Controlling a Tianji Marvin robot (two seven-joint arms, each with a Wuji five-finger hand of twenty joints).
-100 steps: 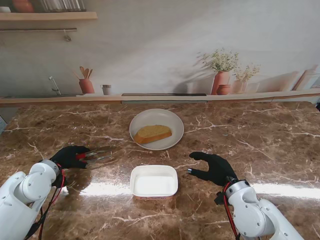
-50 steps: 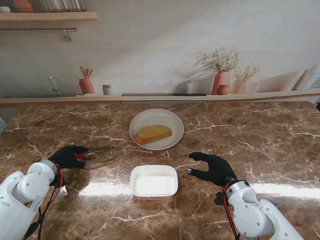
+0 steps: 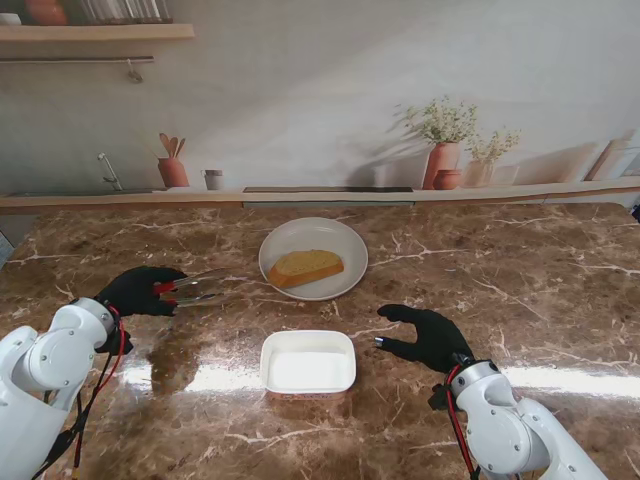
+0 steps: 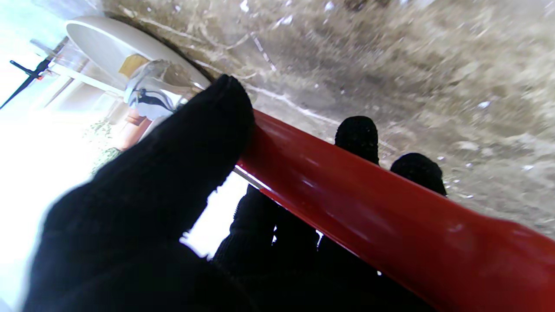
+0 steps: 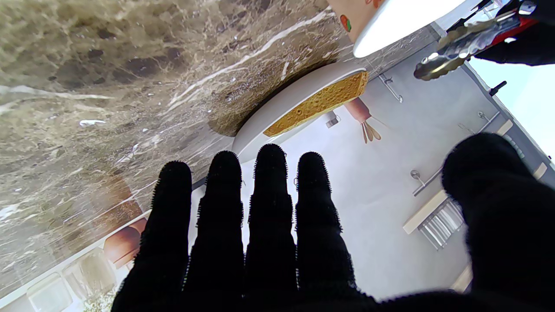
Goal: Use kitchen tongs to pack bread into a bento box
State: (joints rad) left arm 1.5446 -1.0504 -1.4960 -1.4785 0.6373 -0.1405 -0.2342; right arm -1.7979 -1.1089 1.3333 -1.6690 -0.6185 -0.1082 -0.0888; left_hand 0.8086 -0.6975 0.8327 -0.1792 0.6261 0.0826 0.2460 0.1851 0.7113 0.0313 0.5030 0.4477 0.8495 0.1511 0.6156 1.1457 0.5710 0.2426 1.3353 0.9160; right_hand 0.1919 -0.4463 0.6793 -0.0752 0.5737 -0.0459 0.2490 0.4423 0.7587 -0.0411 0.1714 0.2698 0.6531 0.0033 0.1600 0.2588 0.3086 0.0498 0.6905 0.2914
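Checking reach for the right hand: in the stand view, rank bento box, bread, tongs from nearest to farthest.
From the right hand:
1. bento box, just to its left, nearest me.
2. bread, on the plate, farther from me.
3. tongs, far left, held in the left hand.

Both arms: glossy white rounded segmented shells. Black knit-gloved five-finger left hand (image 3: pixel 136 291) and matching right hand (image 3: pixel 428 335). Red and black cables (image 3: pixel 98 390) loop outside the left wrist; similar red cable at right wrist.
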